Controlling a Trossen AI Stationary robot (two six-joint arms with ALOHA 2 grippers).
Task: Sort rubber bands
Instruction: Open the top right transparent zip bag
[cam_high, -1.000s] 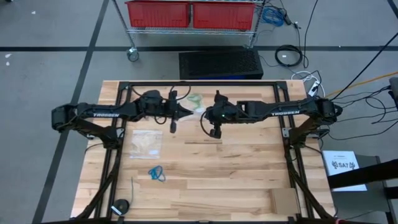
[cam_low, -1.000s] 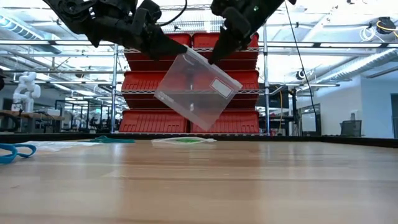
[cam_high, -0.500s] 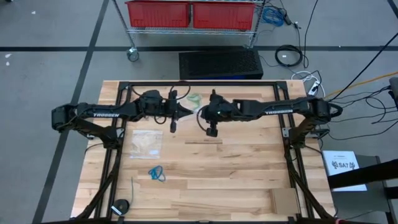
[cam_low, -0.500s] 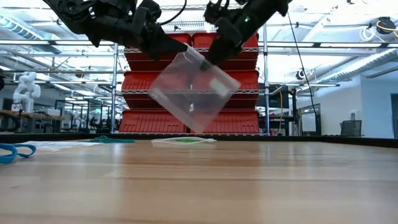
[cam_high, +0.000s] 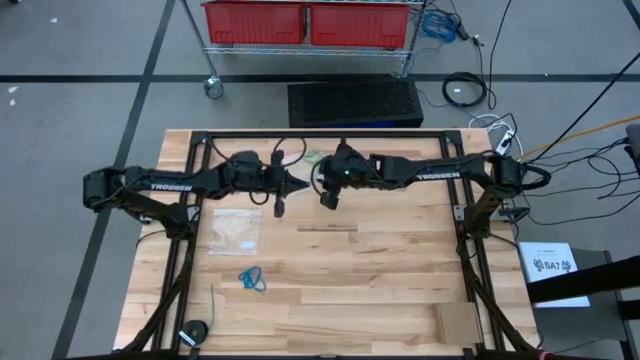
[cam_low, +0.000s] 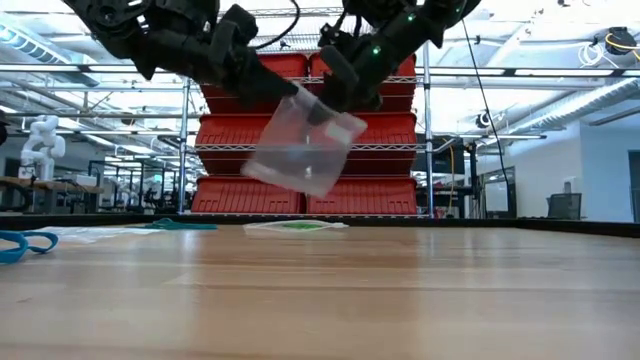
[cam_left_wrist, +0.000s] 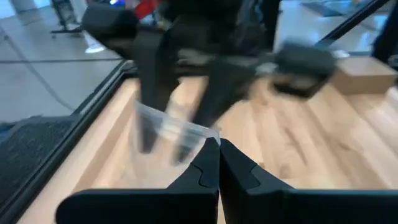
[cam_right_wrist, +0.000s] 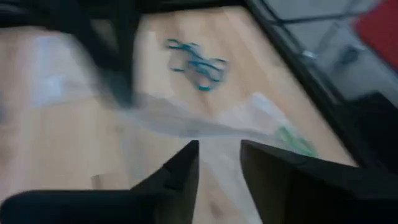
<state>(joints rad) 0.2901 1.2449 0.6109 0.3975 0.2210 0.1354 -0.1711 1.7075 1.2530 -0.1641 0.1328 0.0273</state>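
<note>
Aloft, left fingers (cam_low: 285, 92) pinch clear bag (cam_low: 300, 148); right fingers (cam_right_wrist: 217, 163) parted beside it

I have both arms stretched level toward each other over the far half of the table, meeting near its middle. My left claw (cam_high: 300, 183) points right, its two dark fingers (cam_left_wrist: 208, 171) pressed flat together, tips pinched on the edge of a clear bag (cam_low: 300, 145) that hangs in the air. My right claw (cam_high: 322, 180) faces it from the other side, wrist tilted downward, its fingers (cam_right_wrist: 186, 165) parted with a narrow gap showing between them, just beside the left claw's tips.
</note>
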